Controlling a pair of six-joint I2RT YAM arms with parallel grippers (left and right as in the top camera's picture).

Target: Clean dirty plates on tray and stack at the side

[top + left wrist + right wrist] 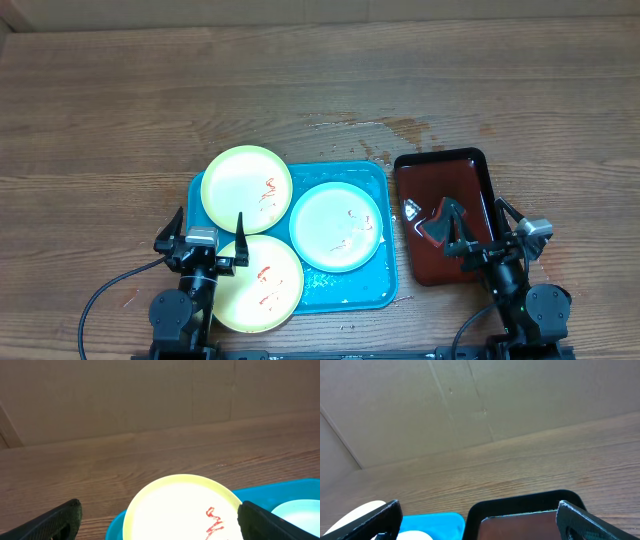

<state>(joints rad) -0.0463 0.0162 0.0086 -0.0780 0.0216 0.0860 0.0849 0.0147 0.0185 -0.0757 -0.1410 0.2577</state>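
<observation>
Three plates lie on the turquoise tray [350, 290], each thinly smeared red. The far yellow-green plate [247, 188] overhangs its far-left corner, the mint-white plate [336, 226] sits on its right half, and the near yellow-green plate [262, 283] overhangs its near-left edge. My left claw [210, 224] is spread wide over that edge. My right claw [478, 215] is spread wide over the dark red-brown tray [445, 180].

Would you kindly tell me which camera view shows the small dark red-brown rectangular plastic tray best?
The overhead view: it shows the small dark red-brown rectangular plastic tray almost whole, right of the turquoise-blue plastic tray. The right wrist view catches only its far rim and a strip of its floor. The left wrist view misses it.
</observation>
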